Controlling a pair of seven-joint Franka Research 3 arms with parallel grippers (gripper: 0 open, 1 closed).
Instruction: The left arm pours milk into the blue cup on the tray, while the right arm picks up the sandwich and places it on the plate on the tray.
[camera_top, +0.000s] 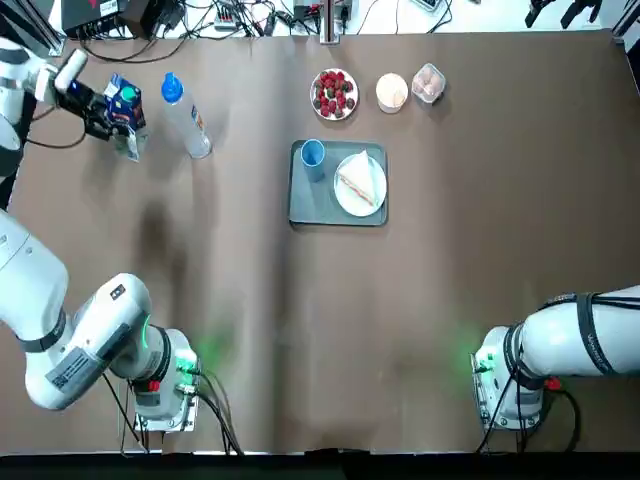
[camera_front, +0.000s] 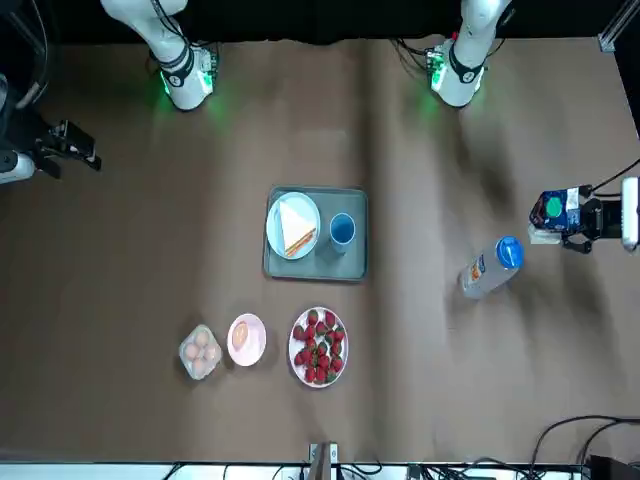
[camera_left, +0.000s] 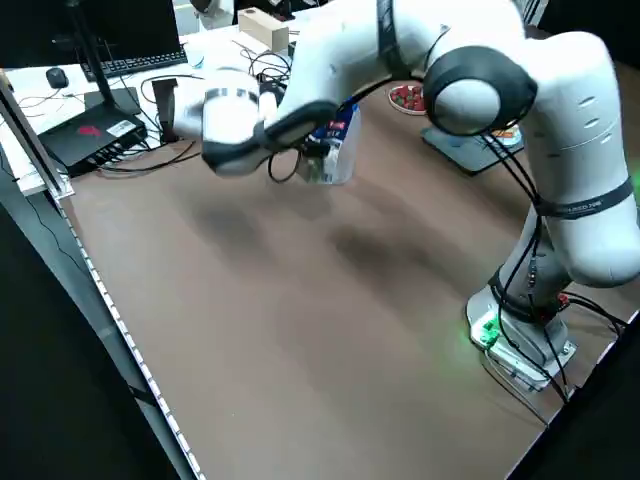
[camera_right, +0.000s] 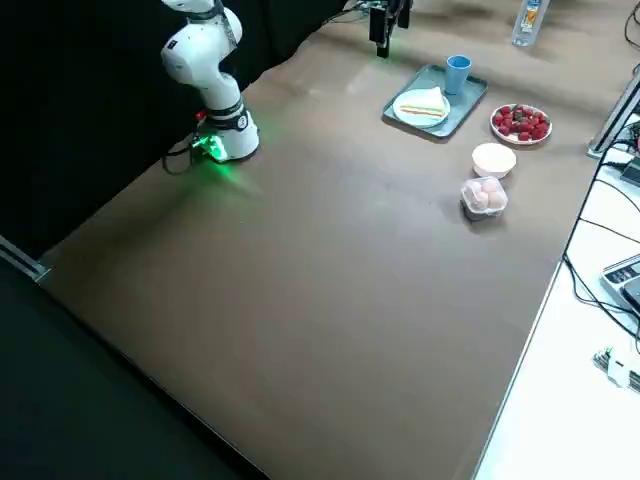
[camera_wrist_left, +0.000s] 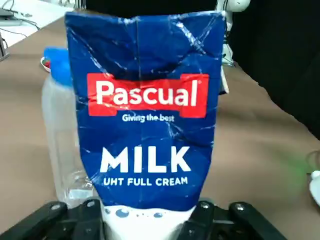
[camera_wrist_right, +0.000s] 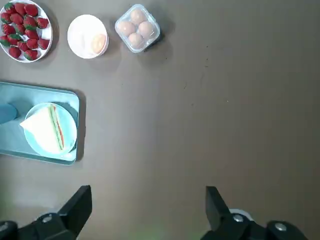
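My left gripper (camera_top: 105, 115) is shut on the milk (camera_top: 125, 108), a blue and white carton with a teal top, at the table's far left. The carton (camera_wrist_left: 145, 115) fills the left wrist view and stands close beside a clear bottle. On the grey-blue tray (camera_top: 305, 200) at the table's far middle stand the blue cup (camera_top: 312, 153) and the white plate (camera_top: 350, 195). The sandwich (camera_top: 362, 180) lies on the plate. My right gripper (camera_front: 60, 148) hangs open and empty high over the table's right side, well away from the tray (camera_wrist_right: 15, 145) and the sandwich (camera_wrist_right: 47, 129).
A clear bottle with a blue cap (camera_top: 186, 118) stands just right of the milk. Beyond the tray sit a dish of strawberries (camera_top: 334, 93), a small white dish (camera_top: 392, 92) and a clear box of eggs (camera_top: 428, 83). Cables lie behind the far edge.
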